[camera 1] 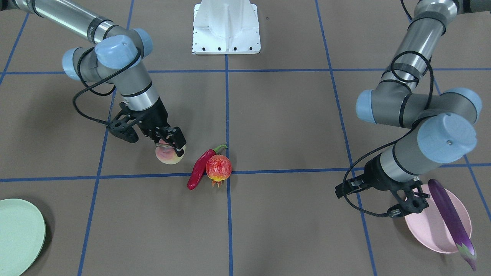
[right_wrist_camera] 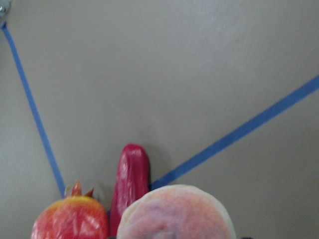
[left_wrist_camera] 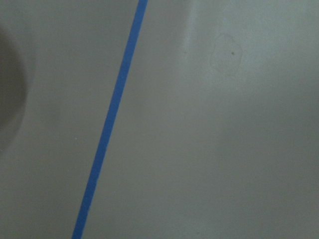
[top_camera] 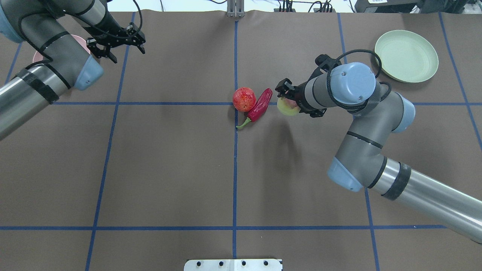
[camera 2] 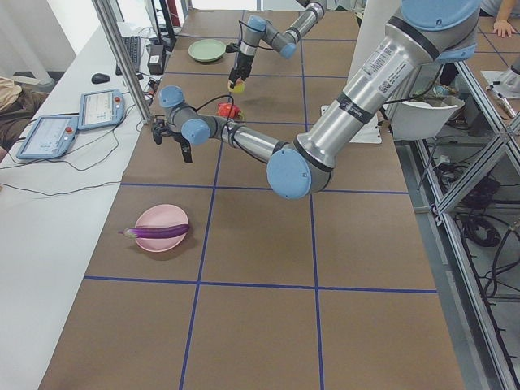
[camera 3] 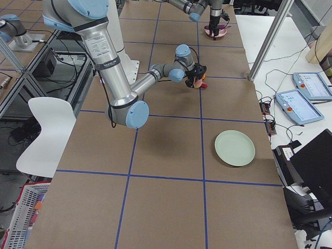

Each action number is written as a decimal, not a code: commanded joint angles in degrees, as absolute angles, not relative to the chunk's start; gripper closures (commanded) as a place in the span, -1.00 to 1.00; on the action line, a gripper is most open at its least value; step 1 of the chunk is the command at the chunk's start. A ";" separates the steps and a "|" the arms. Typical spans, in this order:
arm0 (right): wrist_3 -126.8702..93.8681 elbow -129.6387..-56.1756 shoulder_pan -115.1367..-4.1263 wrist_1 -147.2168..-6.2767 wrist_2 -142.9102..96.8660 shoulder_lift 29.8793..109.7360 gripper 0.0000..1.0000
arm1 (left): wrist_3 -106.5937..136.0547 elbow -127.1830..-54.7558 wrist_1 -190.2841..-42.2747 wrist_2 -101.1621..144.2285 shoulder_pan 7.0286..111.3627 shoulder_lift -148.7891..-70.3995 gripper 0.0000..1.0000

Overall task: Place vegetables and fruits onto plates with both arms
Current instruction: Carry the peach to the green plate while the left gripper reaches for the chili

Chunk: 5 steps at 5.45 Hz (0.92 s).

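- Directions are read on the overhead view, with 12 o'clock pointing away from the robot.
- The right fingers [camera 1: 177, 142] are clamped on the top of the peach [camera 1: 167, 155], one on each side of it. This looks like the pick-up for the next delivery. I cannot tell whether the peach has left the desk [top_camera: 169, 169] yet.
- The peach is near the middle of the desk, just at 3 o'clock of the chili [top_camera: 260, 107]. Coming in from above and from the peach's outer side probably keeps the fingers clear of that neighbour.
- The chili lies at a slant against the pomegranate [top_camera: 244, 99], which is at its 10 o'clock. Both rest on the desk and are not yet served.
- The green plate [top_camera: 406, 56] is bare, at about 2 o'clock of the peach and on the right arm's own side. It is the likely home for the peach, a short carry away.
- The left fingers [camera 1: 415, 202] are spread apart and hold nothing. They hang over bare desk to the right of the pink plate [camera 1: 425, 230], at 10 o'clock on the desk.
- The eggplant [camera 1: 450, 214] lies across that plate with its green cap hanging over the rim, so that item looks done. The arm seems free to fetch another.
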<state>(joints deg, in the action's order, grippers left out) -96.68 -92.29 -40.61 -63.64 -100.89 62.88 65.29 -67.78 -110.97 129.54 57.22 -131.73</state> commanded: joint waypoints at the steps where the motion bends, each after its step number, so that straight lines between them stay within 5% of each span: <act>1: -85.40 -87.31 -51.18 -63.46 -102.90 65.91 1.00 | 70.29 -67.59 -110.74 125.52 51.71 -135.51 -1.00; 5: -61.62 -67.62 -67.31 -63.11 -103.62 66.01 1.00 | 78.81 -67.41 -111.09 118.25 43.97 -143.93 -0.99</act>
